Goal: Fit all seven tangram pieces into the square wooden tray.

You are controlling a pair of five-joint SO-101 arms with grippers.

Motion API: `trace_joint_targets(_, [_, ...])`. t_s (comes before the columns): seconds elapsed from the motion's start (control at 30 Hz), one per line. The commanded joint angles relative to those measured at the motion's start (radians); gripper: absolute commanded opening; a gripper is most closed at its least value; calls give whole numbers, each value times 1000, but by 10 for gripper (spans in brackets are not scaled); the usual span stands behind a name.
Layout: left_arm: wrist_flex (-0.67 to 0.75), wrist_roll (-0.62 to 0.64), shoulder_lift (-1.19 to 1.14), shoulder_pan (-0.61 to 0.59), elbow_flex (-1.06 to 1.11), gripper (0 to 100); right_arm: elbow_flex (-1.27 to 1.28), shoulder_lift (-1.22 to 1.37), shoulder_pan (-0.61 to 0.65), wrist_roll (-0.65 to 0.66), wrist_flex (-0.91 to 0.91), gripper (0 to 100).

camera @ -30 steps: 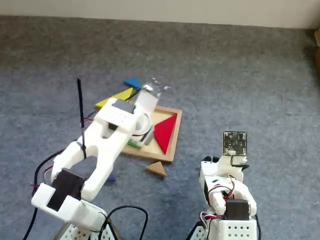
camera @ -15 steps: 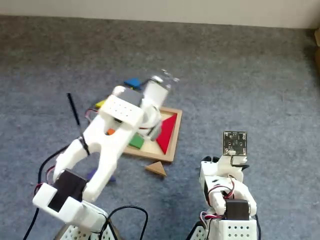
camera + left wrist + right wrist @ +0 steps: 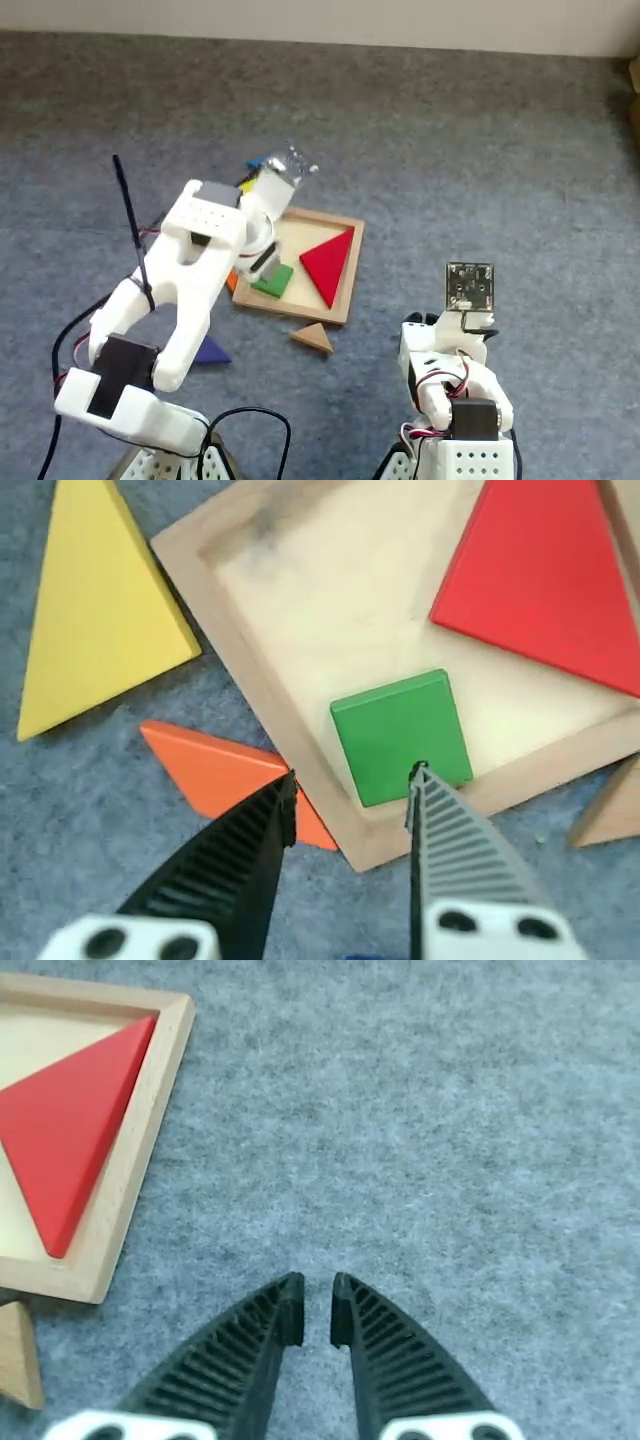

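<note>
**A:** What's the left gripper (image 3: 352,776) doing?

**B:** Jaws wide and empty, straddling the square wooden tray's (image 3: 262,680) rim. The green wooden square (image 3: 400,735) sits inside and the orange wooden parallelogram (image 3: 215,770) outside, touching the rim. My guess is orange goes next.

**A:** And the right gripper (image 3: 315,1310)?

**B:** Almost closed on nothing over the grey carpet (image 3: 450,1110), probably just keeping clear.

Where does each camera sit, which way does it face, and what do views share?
High view: fixed off the arms, looking down over the grey carpet; left arm and right arm show.
Left wrist view: on the left wrist, looking down at the green square in the wooden tray; left gripper open.
Right wrist view: on the right wrist, looking down at the grey carpet beside the tray; right gripper shows.
Shared: all three show the red triangle in the tray.
</note>
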State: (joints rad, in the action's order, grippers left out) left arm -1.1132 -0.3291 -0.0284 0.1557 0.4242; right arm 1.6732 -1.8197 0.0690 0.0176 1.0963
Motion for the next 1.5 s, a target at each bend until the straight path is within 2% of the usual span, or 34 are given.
trace_joint_targets(0.0, [120,-48,21,-4,65,196,91,-13,-13,11,-1,66])
trace_joint_targets(0.43, [227,-75,-24,211,88,197,91,-13,-13,11,-1,66])
trace_joint_targets(0.6, [224,-101,-116,226,15,193,91,-13,-13,11,-1,66])
trace_joint_targets(0.97, [221,77,7,228,-15,197,91,-13,-13,11,-1,66])
trace_joint_targets(1.27, [-37,78,245,292,-2,198,91,-13,-13,11,-1,66])
trace_joint_targets(1.37, [-100,78,297,348,53,248,91,-13,-13,11,-1,66])
trace_joint_targets(1.47, [-106,72,300,390,124,281,91,-13,-13,11,-1,66])
